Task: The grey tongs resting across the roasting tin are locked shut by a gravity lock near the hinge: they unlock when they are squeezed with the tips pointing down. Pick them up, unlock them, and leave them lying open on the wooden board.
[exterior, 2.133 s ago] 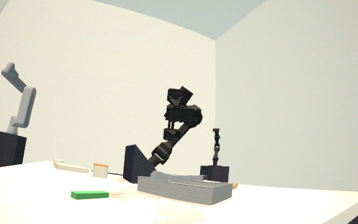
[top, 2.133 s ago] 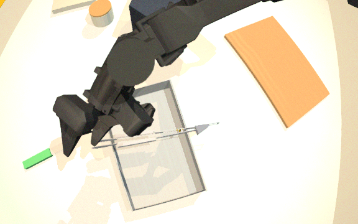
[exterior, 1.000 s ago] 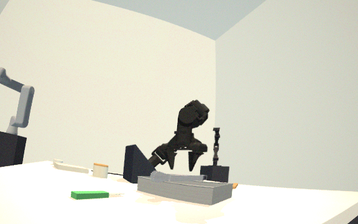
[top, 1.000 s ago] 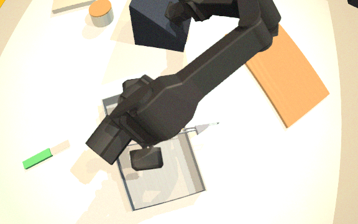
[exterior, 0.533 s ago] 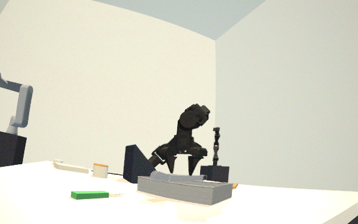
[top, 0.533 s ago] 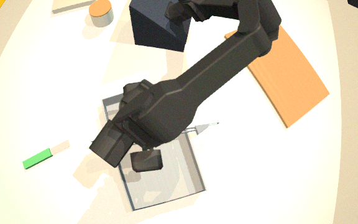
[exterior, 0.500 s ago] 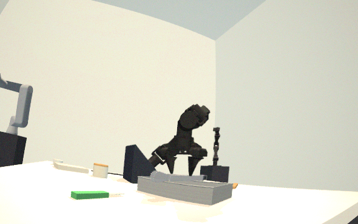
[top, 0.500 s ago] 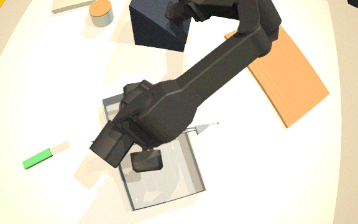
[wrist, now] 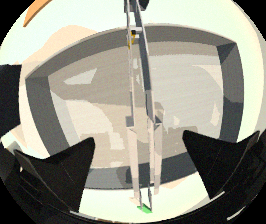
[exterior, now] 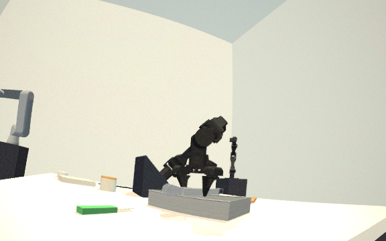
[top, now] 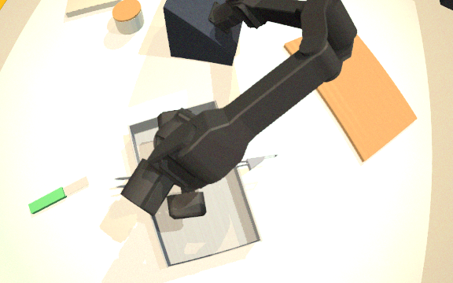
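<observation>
The grey tongs point(top: 255, 162) point(exterior: 170, 189) point(wrist: 145, 62) lie across the roasting tin point(top: 246, 200) point(exterior: 193, 206) point(wrist: 233, 107), hinge end past one long wall, tips past the other. Their two arms are close together and nearly parallel. My gripper point(exterior: 194, 191) point(wrist: 139, 139) is wide open and empty, pointing down over the tin. One finger is on each side of the tongs, with a gap to both. In the top view my arm hides the middle of the tongs. The wooden board point(top: 368, 98) point(exterior: 253, 200) point(wrist: 36, 11) lies flat beyond the hinge end.
A green-handled tool point(top: 47, 200) point(exterior: 96, 209) lies beyond the tongs' tips. A dark wedge-shaped block point(top: 203, 39) point(exterior: 144, 179) stands behind the tin. A jar with an orange lid point(top: 128, 20) point(exterior: 108, 184) and a pale slab point(top: 93, 5) point(exterior: 77, 181) are farther off.
</observation>
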Robot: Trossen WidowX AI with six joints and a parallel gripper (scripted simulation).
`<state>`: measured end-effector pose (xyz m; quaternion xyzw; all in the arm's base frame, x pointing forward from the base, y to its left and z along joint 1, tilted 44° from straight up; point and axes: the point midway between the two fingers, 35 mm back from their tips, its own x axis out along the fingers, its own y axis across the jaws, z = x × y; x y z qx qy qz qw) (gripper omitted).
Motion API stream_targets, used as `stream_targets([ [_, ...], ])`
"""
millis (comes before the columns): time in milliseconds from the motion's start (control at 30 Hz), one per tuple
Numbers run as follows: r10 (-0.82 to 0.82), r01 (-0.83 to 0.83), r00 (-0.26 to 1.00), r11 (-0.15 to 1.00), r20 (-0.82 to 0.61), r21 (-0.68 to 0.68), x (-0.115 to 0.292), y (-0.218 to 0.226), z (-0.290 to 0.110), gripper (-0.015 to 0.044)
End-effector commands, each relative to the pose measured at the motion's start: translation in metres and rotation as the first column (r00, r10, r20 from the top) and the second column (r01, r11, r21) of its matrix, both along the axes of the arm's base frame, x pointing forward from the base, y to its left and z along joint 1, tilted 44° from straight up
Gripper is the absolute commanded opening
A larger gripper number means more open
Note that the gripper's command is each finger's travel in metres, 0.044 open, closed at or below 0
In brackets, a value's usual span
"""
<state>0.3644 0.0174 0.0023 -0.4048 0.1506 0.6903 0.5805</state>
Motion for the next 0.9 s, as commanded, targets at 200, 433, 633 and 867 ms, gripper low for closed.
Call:
stream_targets([
  [200, 0.0, 0.0, 1.0, 1.0, -0.007, 0.006, -0.002, 0.013, -0.012, 0.044],
  [433, 0.0, 0.0, 1.0, 1.0, -0.007, 0.008, -0.003, 0.021, -0.019, 0.044],
  [633, 0.001, -0.001, 1.0, 1.0, -0.001, 0.003, -0.002, 0.018, -0.018, 0.0335],
  [867, 0.001, -0.001, 1.0, 1.0, -0.001, 0.003, -0.002, 0.018, -0.018, 0.0151],
])
